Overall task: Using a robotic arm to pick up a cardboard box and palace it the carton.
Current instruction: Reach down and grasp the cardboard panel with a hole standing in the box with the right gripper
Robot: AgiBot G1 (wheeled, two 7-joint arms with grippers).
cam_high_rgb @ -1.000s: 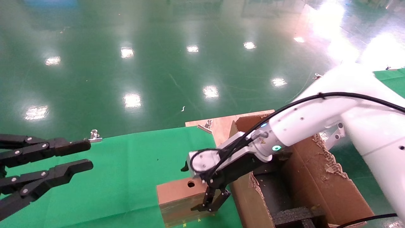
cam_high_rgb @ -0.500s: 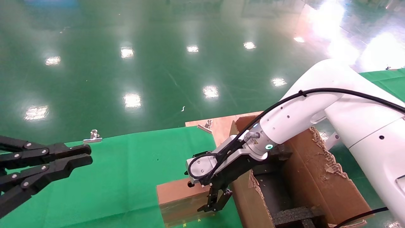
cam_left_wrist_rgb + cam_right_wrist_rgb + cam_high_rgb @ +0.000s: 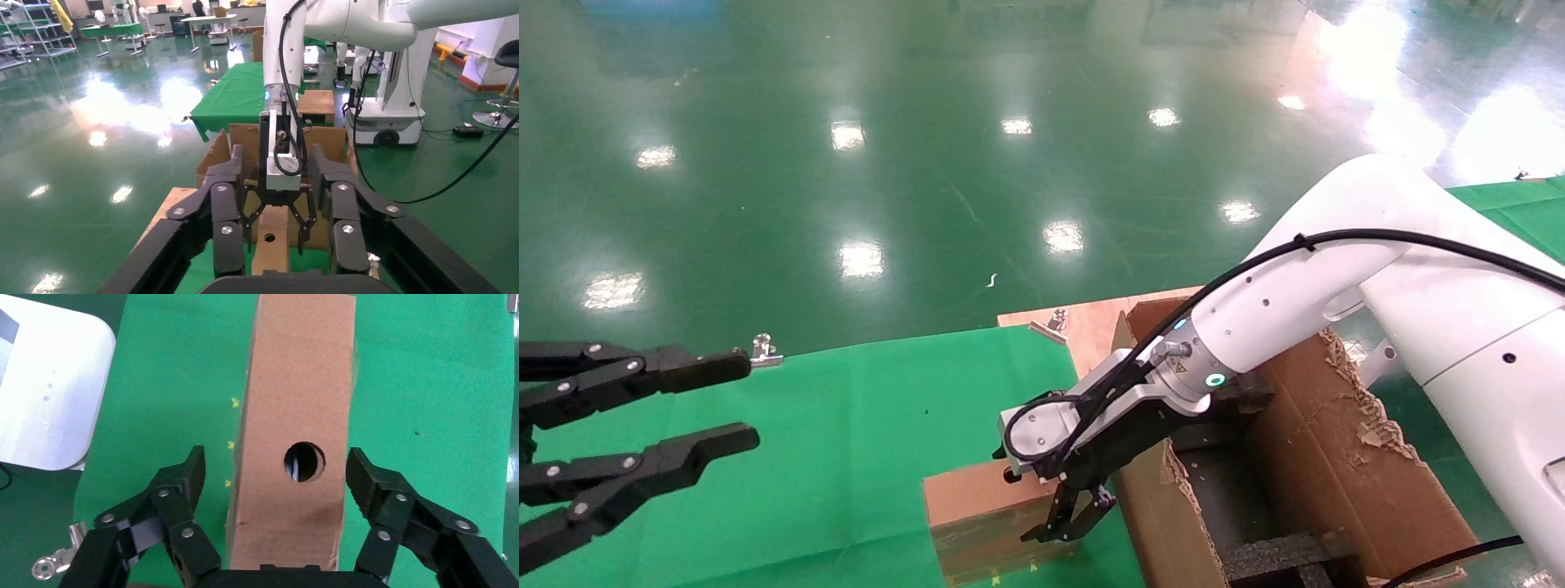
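Note:
The cardboard box [image 3: 968,496] stands on edge on the green cloth, its narrow face with the round hole [image 3: 304,461] turned up. The robotic arm's right gripper [image 3: 1065,523] hangs over the box end nearest the carton [image 3: 1336,465]. It is open, with one finger on each wide side of the box and a gap showing at both. In the right wrist view the gripper [image 3: 275,470] straddles the box [image 3: 300,386] at the hole. The left gripper [image 3: 744,400] is open and empty, parked at the far left above the cloth.
The carton stands against the table's right side, with ragged flaps and black foam blocks [image 3: 1279,557] inside. Metal clips [image 3: 762,349] [image 3: 1050,322] hold the cloth's far edge beside a bare wooden board [image 3: 1091,322]. Shiny green floor lies beyond.
The right arm came lower over the box; its fingers narrowed a little. The left gripper's fingers drew together half a second ago and have spread apart again.

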